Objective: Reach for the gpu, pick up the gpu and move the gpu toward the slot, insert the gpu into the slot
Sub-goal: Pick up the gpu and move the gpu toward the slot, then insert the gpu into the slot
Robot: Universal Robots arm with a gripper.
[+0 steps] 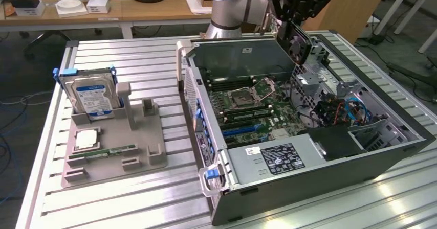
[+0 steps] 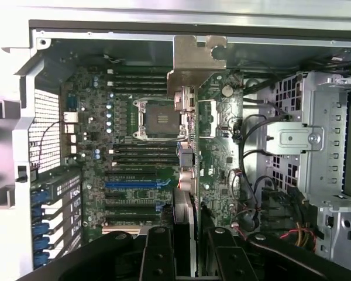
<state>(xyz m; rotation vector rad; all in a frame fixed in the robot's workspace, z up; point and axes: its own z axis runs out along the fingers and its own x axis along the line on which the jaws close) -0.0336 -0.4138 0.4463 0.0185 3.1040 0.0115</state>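
Black fingers (image 2: 158, 257) of the end effector (image 2: 187, 249) clamp the gpu (image 2: 186, 175) between them. The card is seen edge-on, its silver bracket (image 2: 194, 58) at the end farthest from the end effector. Both hang above the open computer case (image 1: 382, 152), clear of the motherboard (image 2: 134, 158) below. Well away from the end effector, a hard drive (image 1: 92, 96) stands in a gray holder (image 1: 136, 157) on the bench (image 1: 136, 55).
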